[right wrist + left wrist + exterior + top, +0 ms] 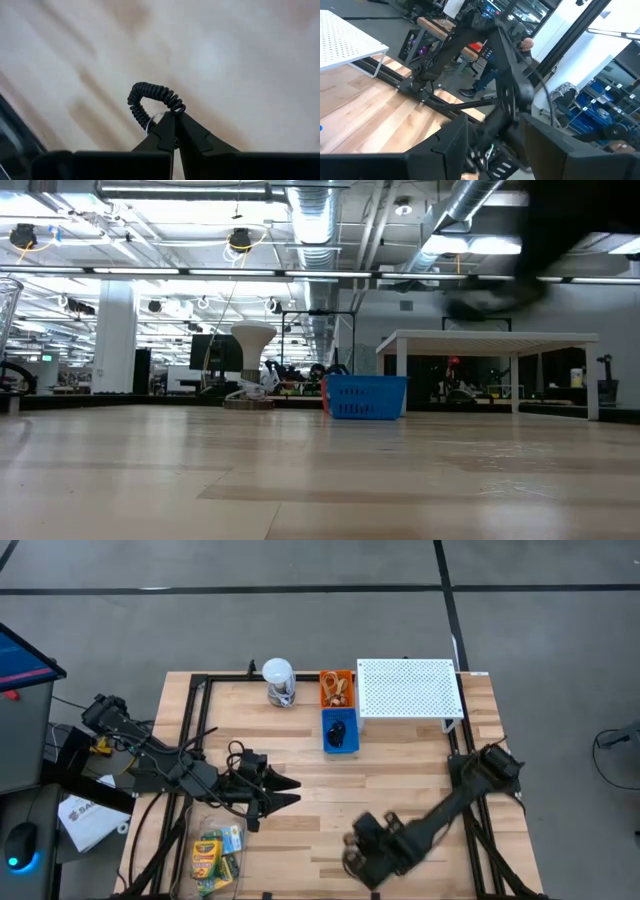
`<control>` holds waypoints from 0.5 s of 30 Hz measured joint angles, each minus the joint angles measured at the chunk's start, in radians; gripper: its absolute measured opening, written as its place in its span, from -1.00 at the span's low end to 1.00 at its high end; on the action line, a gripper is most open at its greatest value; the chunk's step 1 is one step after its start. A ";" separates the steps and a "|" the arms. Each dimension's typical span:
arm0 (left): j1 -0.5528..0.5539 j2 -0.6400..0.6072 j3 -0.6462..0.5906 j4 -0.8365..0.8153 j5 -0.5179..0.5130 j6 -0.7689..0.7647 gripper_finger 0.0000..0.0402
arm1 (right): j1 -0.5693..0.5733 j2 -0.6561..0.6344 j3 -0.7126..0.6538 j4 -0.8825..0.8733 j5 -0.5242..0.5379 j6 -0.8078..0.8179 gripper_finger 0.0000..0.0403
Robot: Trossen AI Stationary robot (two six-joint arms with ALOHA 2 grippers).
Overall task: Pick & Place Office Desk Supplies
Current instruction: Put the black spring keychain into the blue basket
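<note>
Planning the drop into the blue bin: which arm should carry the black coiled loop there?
Right. The right gripper is already shut on the black coiled loop; the left gripper holds nothing and waits mid-table, though nearer the blue bin.

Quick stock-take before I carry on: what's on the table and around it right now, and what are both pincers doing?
Crayon boxes: two, yellow-green, near left table edge.
Coiled loop: one, black, in the right pincer.
Orange bin: one, holds tan rubber bands, far side.
Blue basket: one, in front of the orange bin.
Jar: one, clear, white lid, left of the bins.
Perforated shelf: one, white, far right.
Person: one, beyond the table.
Left pincer: open, empty, mid-table.
Right pincer: shut on the loop, near edge.
</note>
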 joint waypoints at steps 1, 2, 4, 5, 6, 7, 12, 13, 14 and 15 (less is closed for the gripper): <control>0.000 0.000 0.000 -0.003 -0.003 0.000 -0.14 | -0.021 -0.013 0.013 -0.012 0.026 -0.033 -0.98; 0.000 0.000 0.000 -0.008 -0.008 0.000 -0.14 | -0.042 -0.026 0.023 -0.018 0.044 -0.069 -0.99; 0.000 0.000 0.000 -0.011 -0.009 0.013 -0.14 | -0.094 -0.061 0.030 -0.020 0.075 -0.147 -0.99; 0.000 0.000 0.000 -0.012 -0.009 0.017 -0.14 | -0.123 -0.082 0.030 -0.019 0.087 -0.188 -0.99; 0.003 0.000 0.000 -0.017 -0.010 0.018 -0.14 | -0.160 -0.102 0.032 -0.014 0.093 -0.232 -0.99; 0.007 0.000 0.000 -0.026 -0.013 0.018 -0.14 | -0.200 -0.120 0.034 -0.006 0.098 -0.277 -0.99; 0.040 -0.006 0.000 -0.064 -0.015 0.023 -0.14 | -0.404 -0.167 0.033 0.039 0.097 -0.539 -0.99; 0.051 -0.008 0.000 -0.066 -0.015 0.033 -0.14 | -0.442 -0.172 0.033 0.048 0.078 -0.581 -0.99; 0.059 -0.014 0.000 -0.078 -0.014 0.047 -0.14 | -0.478 -0.175 0.033 0.056 0.061 -0.623 -0.99; 0.062 -0.022 0.000 -0.091 -0.015 0.063 -0.14 | -0.517 -0.176 0.033 0.055 0.042 -0.659 -0.99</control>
